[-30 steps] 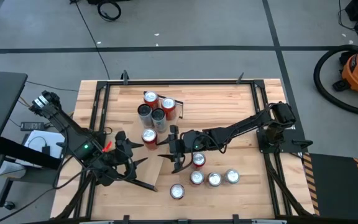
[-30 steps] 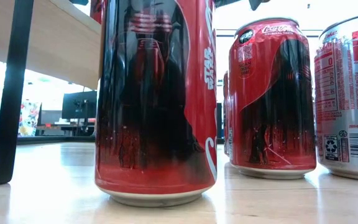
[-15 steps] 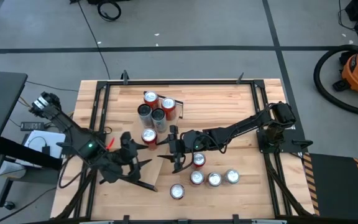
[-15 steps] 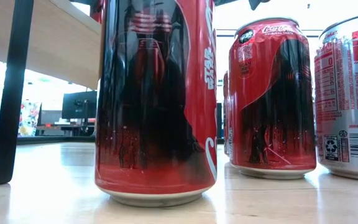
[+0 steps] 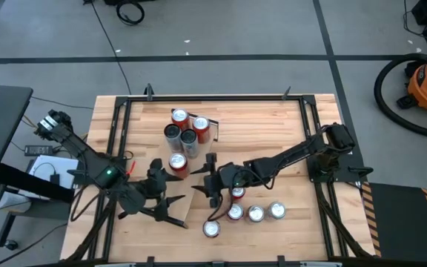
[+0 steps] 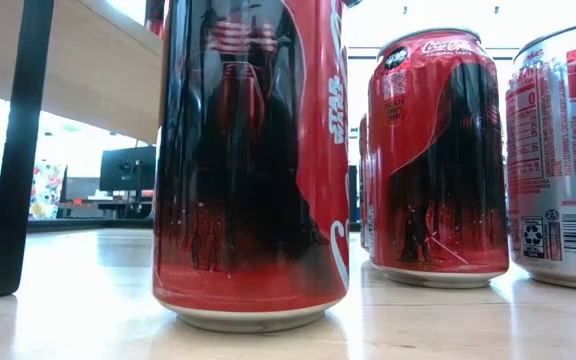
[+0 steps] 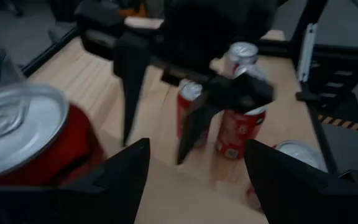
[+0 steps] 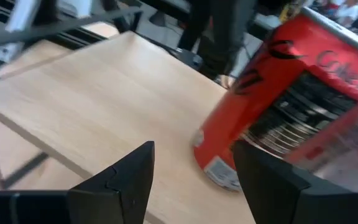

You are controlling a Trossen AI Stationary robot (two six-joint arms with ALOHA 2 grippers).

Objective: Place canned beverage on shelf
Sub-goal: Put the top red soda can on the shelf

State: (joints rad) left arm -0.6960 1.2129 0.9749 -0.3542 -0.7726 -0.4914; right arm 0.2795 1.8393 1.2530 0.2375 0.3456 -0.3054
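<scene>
The shelf [image 5: 181,196] is a pale plank raised on dark end bars, near the table's middle front. One red can [image 5: 177,162] stands upright about midway along it, also seen in the right wrist view [image 8: 278,93] and the left wrist view [image 7: 23,134]. My left gripper [image 5: 166,194] hovers open over the shelf's left side, just near of that can. My right gripper [image 5: 210,182] is open at the shelf's right side, pointing left toward the can, with nothing between its fingers [image 7: 132,87]. Neither gripper touches a can.
Two more red cans and two grey ones stand upright in a cluster at the far middle [image 5: 186,130]. Others stand on the tabletop to the right of the shelf [image 5: 255,213], one near the front edge [image 5: 211,228]. The black frame [image 5: 117,126] borders the table's sides.
My left gripper has shifted a little toward the table's right and near edge, over the shelf, and has turned at the wrist. My right gripper has rolled slightly and stays beside the shelf. The cans have not moved.
</scene>
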